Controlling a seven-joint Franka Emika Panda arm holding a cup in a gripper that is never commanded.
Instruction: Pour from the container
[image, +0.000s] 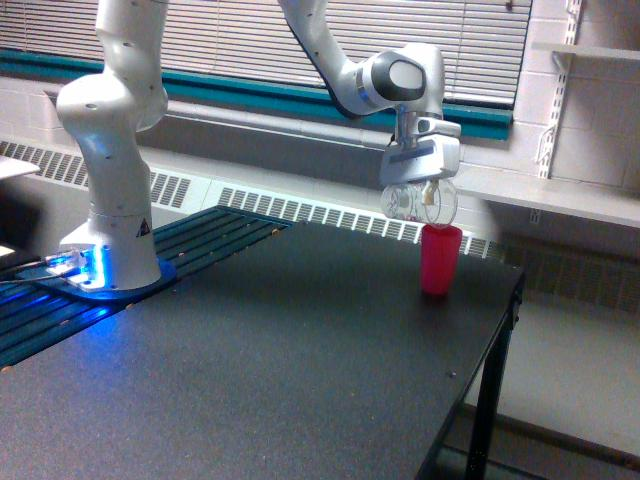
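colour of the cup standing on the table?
Pink-red, opaque; the cup stands under the clear container. The exterior view shows it.

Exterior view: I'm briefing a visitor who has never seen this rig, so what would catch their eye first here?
Probably the white robot arm rising from its blue-lit base at the exterior view's left and reaching across the dark table. Next, its pincer holding the clear container on its side just above the pink cup, which stands upright near the table's far right edge.
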